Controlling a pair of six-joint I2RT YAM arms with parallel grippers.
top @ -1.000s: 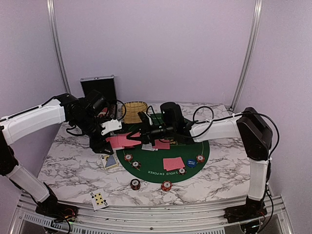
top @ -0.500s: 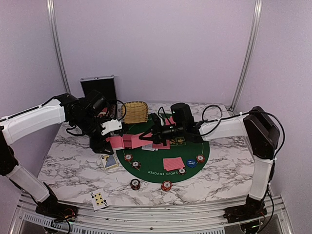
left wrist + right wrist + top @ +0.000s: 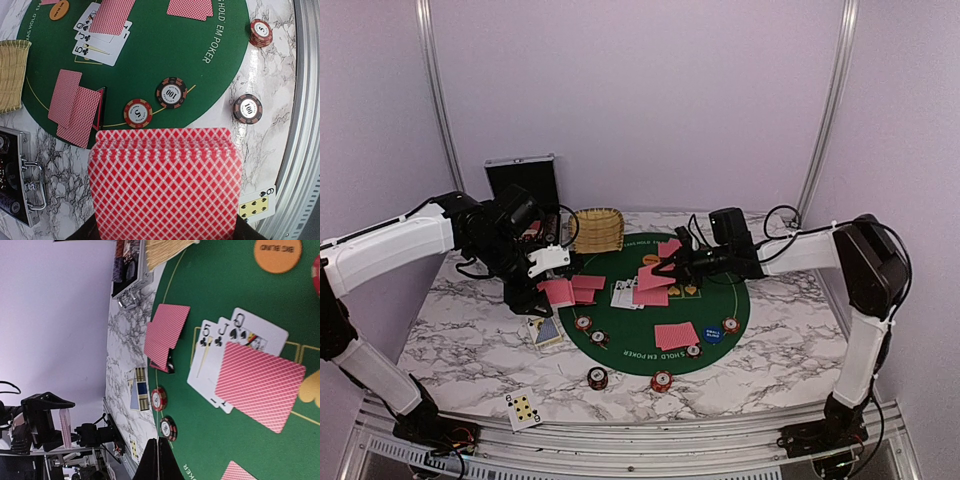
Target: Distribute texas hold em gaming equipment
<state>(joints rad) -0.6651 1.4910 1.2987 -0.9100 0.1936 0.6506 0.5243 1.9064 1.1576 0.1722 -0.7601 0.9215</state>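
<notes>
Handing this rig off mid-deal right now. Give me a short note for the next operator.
Left end effector: shut on the deck, over the marble table left of the green mat.
Right end effector: shut, seemingly pinching a single card over the mat.
Done: face-up cards mid-mat, a face-down card overlapping them; left pair, near pair; orange disc, blue disc, five chips placed.
Left: set down the held card, deal the rest; two chip stacks and a face-up six lie off the mat.
</notes>
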